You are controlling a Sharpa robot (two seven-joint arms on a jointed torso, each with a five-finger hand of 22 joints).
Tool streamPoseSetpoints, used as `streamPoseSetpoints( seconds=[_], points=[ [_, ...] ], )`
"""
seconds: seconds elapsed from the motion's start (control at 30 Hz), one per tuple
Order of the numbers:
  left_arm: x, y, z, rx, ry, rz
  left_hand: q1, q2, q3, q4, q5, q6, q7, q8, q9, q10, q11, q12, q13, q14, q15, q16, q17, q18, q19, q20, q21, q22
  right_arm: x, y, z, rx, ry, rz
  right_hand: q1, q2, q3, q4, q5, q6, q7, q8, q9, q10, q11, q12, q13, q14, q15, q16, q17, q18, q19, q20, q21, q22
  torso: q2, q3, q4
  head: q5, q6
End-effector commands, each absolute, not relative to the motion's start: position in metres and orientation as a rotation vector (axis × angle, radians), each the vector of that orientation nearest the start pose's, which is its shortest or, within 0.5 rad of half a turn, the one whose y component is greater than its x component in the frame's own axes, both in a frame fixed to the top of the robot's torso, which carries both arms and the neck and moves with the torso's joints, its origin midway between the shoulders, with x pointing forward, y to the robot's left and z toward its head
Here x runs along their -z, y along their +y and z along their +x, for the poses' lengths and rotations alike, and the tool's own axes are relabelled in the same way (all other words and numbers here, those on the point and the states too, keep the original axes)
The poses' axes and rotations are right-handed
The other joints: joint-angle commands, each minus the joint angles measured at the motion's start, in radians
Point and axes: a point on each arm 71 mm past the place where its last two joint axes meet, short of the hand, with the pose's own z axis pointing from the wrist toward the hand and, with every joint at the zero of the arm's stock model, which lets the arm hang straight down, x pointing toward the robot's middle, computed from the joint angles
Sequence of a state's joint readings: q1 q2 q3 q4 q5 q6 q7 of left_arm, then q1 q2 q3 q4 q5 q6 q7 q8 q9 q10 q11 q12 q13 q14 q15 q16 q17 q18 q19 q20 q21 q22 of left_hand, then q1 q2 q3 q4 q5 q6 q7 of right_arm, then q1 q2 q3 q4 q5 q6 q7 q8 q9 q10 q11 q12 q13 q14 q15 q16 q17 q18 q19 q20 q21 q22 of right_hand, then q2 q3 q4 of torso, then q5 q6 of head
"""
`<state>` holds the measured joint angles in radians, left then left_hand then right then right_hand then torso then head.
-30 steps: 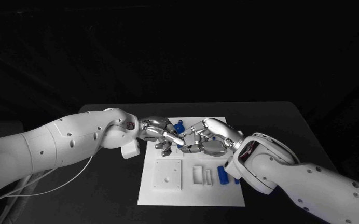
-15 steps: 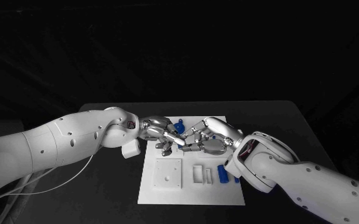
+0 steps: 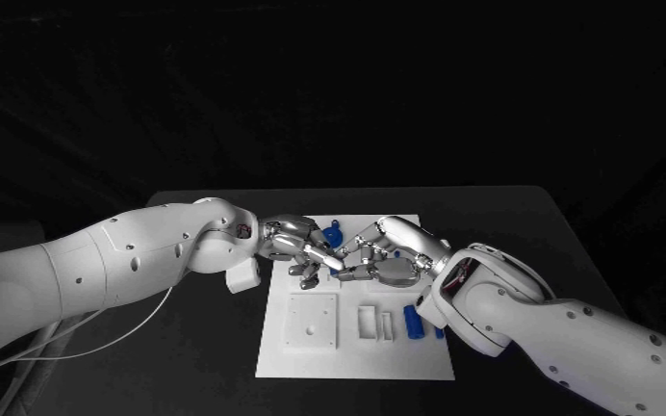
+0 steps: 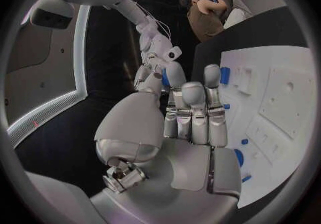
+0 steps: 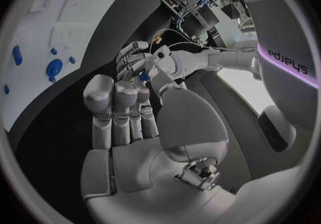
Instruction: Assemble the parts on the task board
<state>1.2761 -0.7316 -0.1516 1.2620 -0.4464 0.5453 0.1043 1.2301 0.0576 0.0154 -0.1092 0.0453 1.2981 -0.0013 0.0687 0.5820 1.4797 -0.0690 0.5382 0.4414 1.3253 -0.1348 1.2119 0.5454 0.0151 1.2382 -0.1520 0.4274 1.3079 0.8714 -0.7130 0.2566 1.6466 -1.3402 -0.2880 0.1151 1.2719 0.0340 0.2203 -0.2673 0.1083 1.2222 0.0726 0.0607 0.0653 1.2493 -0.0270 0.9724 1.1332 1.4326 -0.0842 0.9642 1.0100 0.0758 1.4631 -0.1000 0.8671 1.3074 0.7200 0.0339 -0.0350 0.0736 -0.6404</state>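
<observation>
Blue parts [image 3: 412,324] on white task board [image 3: 354,358]

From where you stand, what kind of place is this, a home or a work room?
Probably a robotics test lab, not a home. A bare black table carries a white flat task board with small blue plastic parts, and two white robot arms work above it with silver hands, left and right.
</observation>
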Motion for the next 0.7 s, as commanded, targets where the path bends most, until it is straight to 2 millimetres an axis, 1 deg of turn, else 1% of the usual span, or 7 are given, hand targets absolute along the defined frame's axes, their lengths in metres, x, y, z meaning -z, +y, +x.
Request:
streamPoseSetpoints(
  seconds=[0.03, 0.13, 0.27, 0.5, 0.6, 0.63, 0.7],
  points=[
    [0.2178, 0.19, 0.4925, 1.578, 2.398, -0.404, 0.059, 0.066, -0.004, 0.002, 0.003, 0.021, -0.021, 0.002, 0.001, 0.029, -0.009, -0.007, 0.001, -0.005, -0.001, 0.0, -0.001, -0.015, -0.004, 0.0, -0.005, 0.016, 0.1994, -0.1044, 0.427, -1.23, 1.572, -0.049, 0.006, 0.012, 0.007, 0.002, -0.008, 0.035, -0.016, 0.003, 0.006, 0.004, -0.005, 0.003, 0.002, 0.0, -0.008, 0.002, 0.001, -0.008, 0.001, -0.009, 0.007, 0.106, 0.0, 0.0003, -0.0005, 0.0, 0.0],
    [0.2179, 0.1893, 0.4929, 1.573, 2.396, -0.416, 0.052, 0.068, -0.006, 0.01, 0.003, -0.004, -0.015, -0.007, -0.012, 0.024, -0.007, -0.016, -0.003, -0.01, 0.002, -0.006, -0.004, -0.015, -0.006, 0.002, -0.008, 0.015, 0.1991, -0.1039, 0.4269, -1.229, 1.569, -0.045, 0.004, 0.012, 0.006, 0.005, -0.009, 0.036, -0.016, 0.003, 0.006, 0.004, -0.005, 0.001, 0.001, 0.0, -0.008, 0.003, 0.003, -0.008, 0.001, -0.01, 0.009, 0.107, 0.0, 0.0001, 0.0, 0.0, 0.0],
    [0.2183, 0.1886, 0.4935, 1.562, 2.395, -0.434, 0.033, 0.059, -0.019, 0.031, 0.003, -0.047, -0.006, -0.004, -0.064, 0.019, -0.003, -0.034, -0.009, -0.014, 0.007, -0.017, -0.011, -0.015, -0.01, 0.006, -0.013, 0.013, 0.1991, -0.1041, 0.4272, -1.223, 1.567, -0.042, 0.004, 0.012, 0.006, 0.008, -0.008, 0.038, -0.017, 0.003, 0.005, 0.005, -0.006, -0.001, 0.0, 0.001, -0.008, 0.005, 0.005, -0.008, 0.001, -0.01, 0.01, 0.107, 0.0, 0.0001, -0.0004, 0.0, 0.0],
    [0.2199, 0.1891, 0.494, 1.534, 2.408, -0.459, -0.082, -0.014, -0.088, 0.094, 0.003, -0.103, 0.027, -0.008, -0.137, 0.002, 0.007, -0.052, -0.013, -0.02, 0.018, -0.024, -0.017, -0.015, -0.014, 0.013, -0.021, 0.01, 0.1996, -0.1066, 0.4291, -1.194, 1.561, -0.032, 0.0, 0.007, 0.002, 0.016, 0.01, 0.04, -0.02, 0.003, 0.005, 0.007, -0.007, -0.004, -0.002, 0.001, -0.009, 0.006, 0.008, -0.009, 0.001, -0.011, 0.009, 0.106, 0.0, 0.0001, -0.0005, 0.0, -0.001],
    [0.2203, 0.1897, 0.4942, 1.526, 2.41, -0.467, -0.098, -0.033, -0.11, 0.105, 0.004, -0.128, 0.039, -0.007, -0.183, -0.009, 0.013, -0.056, -0.011, -0.025, 0.025, -0.025, -0.02, -0.012, -0.017, 0.02, -0.028, 0.007, 0.1998, -0.1076, 0.4298, -1.184, 1.558, -0.029, 0.0, 0.005, 0.001, 0.017, 0.017, 0.041, -0.02, 0.003, 0.004, 0.008, -0.008, -0.007, -0.003, 0.002, -0.01, 0.007, 0.01, -0.009, 0.002, -0.012, 0.01, 0.106, 0.0, -0.0001, 0.0, 0.001, -0.002],
    [0.2204, 0.1899, 0.4943, 1.524, 2.41, -0.469, -0.095, -0.036, -0.115, 0.112, 0.004, -0.138, 0.042, 0.005, -0.224, -0.014, 0.016, -0.055, -0.008, -0.03, 0.03, -0.024, -0.022, -0.009, -0.017, 0.025, -0.034, 0.006, 0.1999, -0.1078, 0.43, -1.182, 1.558, -0.028, 0.0, 0.005, 0.001, 0.017, 0.017, 0.041, -0.02, 0.003, 0.004, 0.008, -0.008, -0.007, -0.003, 0.002, -0.01, 0.007, 0.01, -0.009, 0.002, -0.012, 0.01, 0.106, 0.0, -0.0002, -0.0006, 0.0, -0.002],
    [0.2205, 0.1907, 0.4944, 1.525, 2.411, -0.475, -0.091, -0.047, -0.124, 0.125, 0.004, -0.129, 0.045, -0.007, -0.298, -0.019, 0.017, -0.053, -0.001, -0.033, 0.029, -0.018, -0.028, -0.004, -0.011, 0.026, -0.041, 0.008, 0.2002, -0.1086, 0.4304, -1.175, 1.559, -0.027, 0.0, 0.005, 0.001, 0.017, 0.017, 0.041, -0.02, 0.003, 0.004, 0.008, -0.008, -0.007, -0.003, 0.002, -0.01, 0.007, 0.01, -0.009, 0.002, -0.012, 0.01, 0.106, 0.0, -0.0001, -0.0008, -0.001, -0.002]
  ],
)
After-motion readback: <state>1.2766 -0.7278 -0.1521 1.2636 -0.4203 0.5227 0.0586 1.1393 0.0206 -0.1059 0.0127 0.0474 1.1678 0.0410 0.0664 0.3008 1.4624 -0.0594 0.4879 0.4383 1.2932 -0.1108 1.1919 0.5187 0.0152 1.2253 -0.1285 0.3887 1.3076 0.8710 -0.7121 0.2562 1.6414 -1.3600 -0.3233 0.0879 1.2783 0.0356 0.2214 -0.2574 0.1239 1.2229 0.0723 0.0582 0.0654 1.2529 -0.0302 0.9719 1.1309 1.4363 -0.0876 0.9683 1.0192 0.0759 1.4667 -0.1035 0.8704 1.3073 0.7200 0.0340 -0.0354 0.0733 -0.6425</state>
